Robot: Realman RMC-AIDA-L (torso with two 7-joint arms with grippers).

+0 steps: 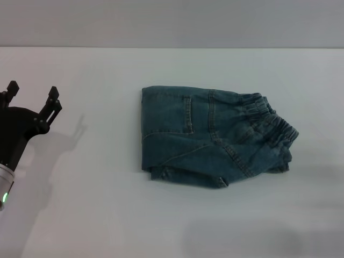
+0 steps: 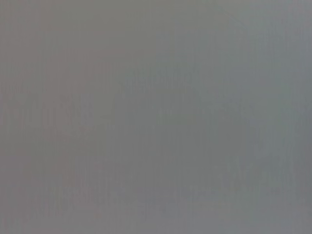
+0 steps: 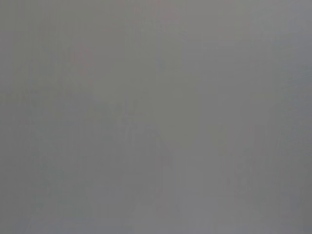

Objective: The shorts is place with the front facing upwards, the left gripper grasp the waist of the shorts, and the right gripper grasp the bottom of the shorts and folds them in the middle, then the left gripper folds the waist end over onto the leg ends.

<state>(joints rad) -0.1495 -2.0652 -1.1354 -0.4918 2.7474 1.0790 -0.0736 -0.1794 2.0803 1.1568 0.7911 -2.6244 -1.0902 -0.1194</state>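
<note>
Apparently the folding is done: the shorts (image 1: 212, 137) lie as a compact bundle on the white table (image 1: 97, 215), a little right of centre in the head view, with the waist of the shorts (image 1: 271, 123) ruffled along the robot's right edge and a pocket seam facing up. From here I read the step in hand as clearing out. My left gripper (image 1: 32, 105) sits well apart from the denim at the far left, its 2 fingers spread and holding nothing. I see no right gripper in any view, and both wrist views give me only flat grey. To finish well I would pull the left arm straight away from the cloth, staying high enough not to drag its edge. I would also check that the lower corner, where layers peek out unevenly, does not spring open.
</note>
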